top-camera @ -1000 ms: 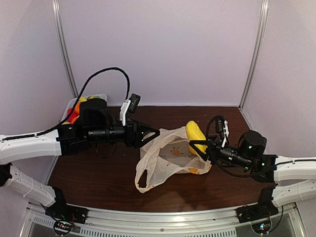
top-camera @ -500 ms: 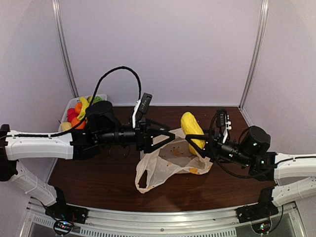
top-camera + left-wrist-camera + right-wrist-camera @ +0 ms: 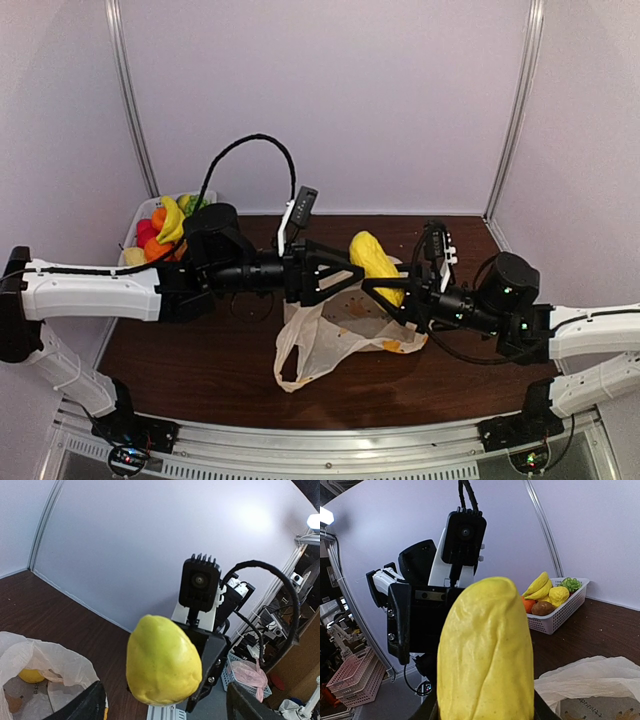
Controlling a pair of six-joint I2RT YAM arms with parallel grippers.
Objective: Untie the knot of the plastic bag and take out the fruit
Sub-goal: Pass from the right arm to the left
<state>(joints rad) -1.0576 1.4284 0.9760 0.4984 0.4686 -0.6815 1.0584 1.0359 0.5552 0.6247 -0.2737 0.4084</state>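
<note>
My right gripper is shut on a yellow, mango-like fruit and holds it upright in the air above the plastic bag. The same fruit fills the right wrist view. My left gripper stands open right beside it. In the left wrist view the fruit hangs just ahead of my spread left fingers, apart from them. The cream bag lies with its mouth open and another yellow piece inside. The knot is out of view; one handle loop lies loose.
A white slotted basket stands at the back left with bananas, orange and red pieces in it; the basket also shows in the right wrist view. Walls close in the table on three sides.
The right gripper has carried the yellow fruit up and to the left, still above the bag. The left arm has reached right towards it, and its jaws have spread a little wider.
</note>
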